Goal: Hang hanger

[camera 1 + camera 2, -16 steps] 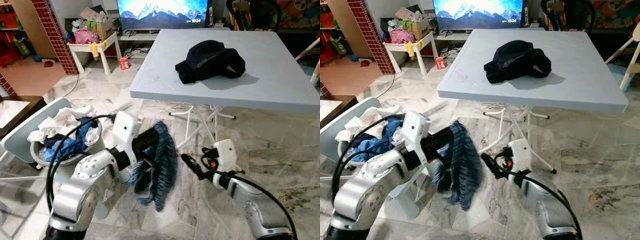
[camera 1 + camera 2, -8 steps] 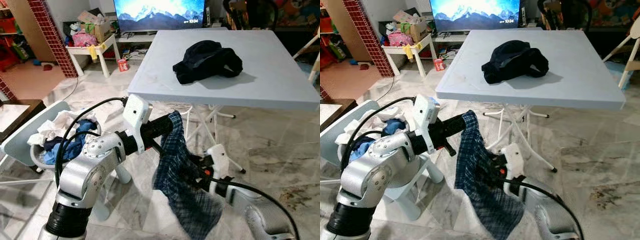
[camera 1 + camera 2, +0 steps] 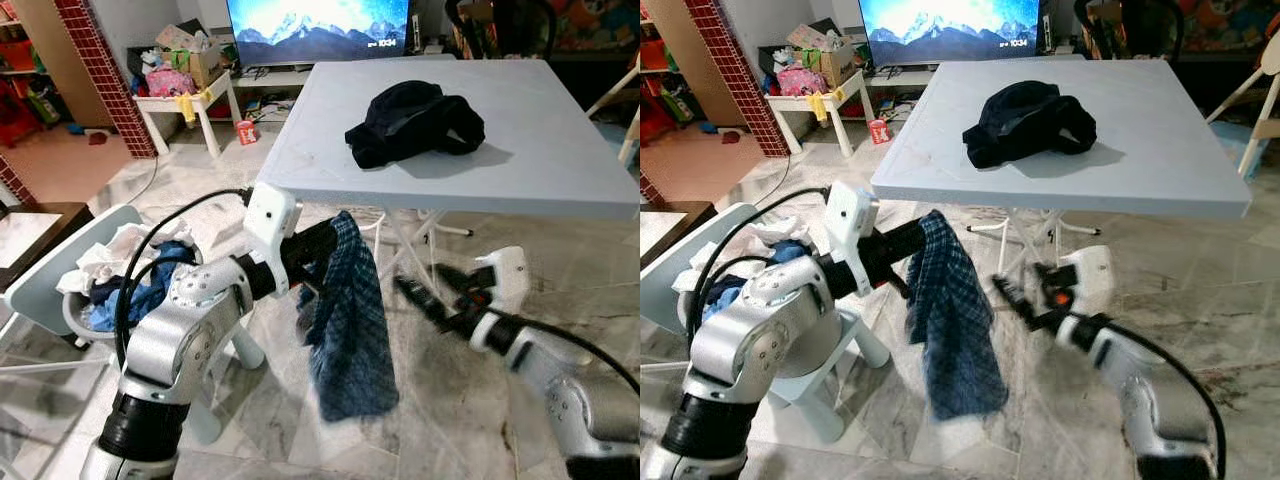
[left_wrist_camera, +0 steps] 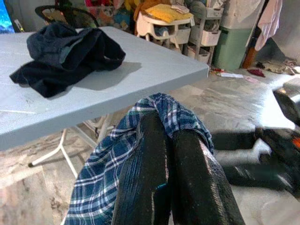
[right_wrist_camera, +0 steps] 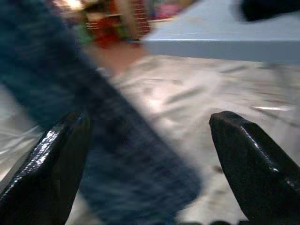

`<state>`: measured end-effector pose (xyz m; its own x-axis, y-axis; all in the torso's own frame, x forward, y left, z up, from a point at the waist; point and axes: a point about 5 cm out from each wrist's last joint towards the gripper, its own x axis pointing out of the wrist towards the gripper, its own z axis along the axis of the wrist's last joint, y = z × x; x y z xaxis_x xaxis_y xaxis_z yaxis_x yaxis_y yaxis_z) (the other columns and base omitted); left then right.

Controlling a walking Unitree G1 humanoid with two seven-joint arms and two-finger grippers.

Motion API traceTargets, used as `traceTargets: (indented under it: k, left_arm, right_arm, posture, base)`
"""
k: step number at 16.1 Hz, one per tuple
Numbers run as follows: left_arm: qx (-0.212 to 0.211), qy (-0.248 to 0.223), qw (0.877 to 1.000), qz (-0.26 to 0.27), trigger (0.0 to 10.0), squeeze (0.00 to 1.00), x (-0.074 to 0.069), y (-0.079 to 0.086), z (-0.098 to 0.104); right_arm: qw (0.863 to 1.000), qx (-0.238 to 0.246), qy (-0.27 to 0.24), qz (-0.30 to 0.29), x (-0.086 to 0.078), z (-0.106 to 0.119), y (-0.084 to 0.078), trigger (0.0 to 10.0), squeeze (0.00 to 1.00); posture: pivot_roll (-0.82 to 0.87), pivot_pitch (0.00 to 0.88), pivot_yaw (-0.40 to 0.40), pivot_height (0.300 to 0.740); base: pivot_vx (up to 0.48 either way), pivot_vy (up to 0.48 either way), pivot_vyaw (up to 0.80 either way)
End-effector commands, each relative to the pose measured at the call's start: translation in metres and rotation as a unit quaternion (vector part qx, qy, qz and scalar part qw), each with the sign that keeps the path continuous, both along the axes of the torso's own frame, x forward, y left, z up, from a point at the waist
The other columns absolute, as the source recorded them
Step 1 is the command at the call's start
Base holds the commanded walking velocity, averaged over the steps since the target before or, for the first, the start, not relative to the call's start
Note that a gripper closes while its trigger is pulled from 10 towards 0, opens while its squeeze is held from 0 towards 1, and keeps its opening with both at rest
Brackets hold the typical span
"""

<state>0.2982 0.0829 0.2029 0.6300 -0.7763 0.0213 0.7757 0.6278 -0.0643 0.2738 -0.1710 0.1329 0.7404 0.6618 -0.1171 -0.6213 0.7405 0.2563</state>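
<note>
Your left gripper (image 3: 325,245) is clamping the top of a blue plaid cloth garment (image 3: 345,320), with its two black fingers (image 4: 159,173) pressed together and the fabric bunched over and between them. The garment is hanging free in the air, below the near edge of the pale blue square folding table (image 3: 560,150), with its long axis running straight down toward the marble floor (image 3: 560,300). No hanger can be made out in any view, so the garment is the thing in hand for now.

Your right gripper (image 3: 420,300) is pointing at the garment from the right, level with its middle, near it but apart from it. Its fingers (image 5: 47,173) are spread wide with nothing between them. The cloth is lying to the left of those fingers, so I judge the next move to be a short reach across to catch the hanging side; the right arm is the free one and is already aimed that way.

The right wrist view is showing the plaid as a blurred dark mass just past one finger, which the head views cannot show so closely. The left wrist view is showing the closed grip and the fold over the fingertips. On the table a dark navy crumpled garment (image 3: 415,120) is lying well apart from both grippers.
</note>
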Motion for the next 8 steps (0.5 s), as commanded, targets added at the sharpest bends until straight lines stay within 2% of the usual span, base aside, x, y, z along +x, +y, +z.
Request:
traceTargets:
  k: [1, 5, 8]
  left_arm:
    - [0.000, -0.010, 1.000, 0.007, 10.0, 0.00, 0.002, 0.003, 0.004]
    - [0.002, -0.012, 1.000, 0.013, 10.0, 0.00, 0.004, 0.002, 0.002]
    - [0.000, -0.016, 0.999, 0.029, 10.0, 0.00, 0.008, 0.001, 0.002]
  right_arm:
    - [0.998, 0.020, 0.005, 0.067, -0.011, 0.002, 0.019, 10.0, 0.00]
    - [0.981, 0.060, 0.039, 0.181, -0.040, 0.001, 0.046, 10.0, 0.00]
    - [0.974, 0.064, 0.049, 0.214, -0.047, -0.001, 0.064, 10.0, 0.00]
  posture:
    - [-0.07, 0.009, 0.120, 0.740]
    - [-0.06, 0.009, 0.122, 0.740]
    - [-0.07, 0.007, 0.123, 0.740]
  base:
    - [0.000, 0.000, 0.00]
    - [0.000, 0.000, 0.00]
    - [0.000, 0.000, 0.00]
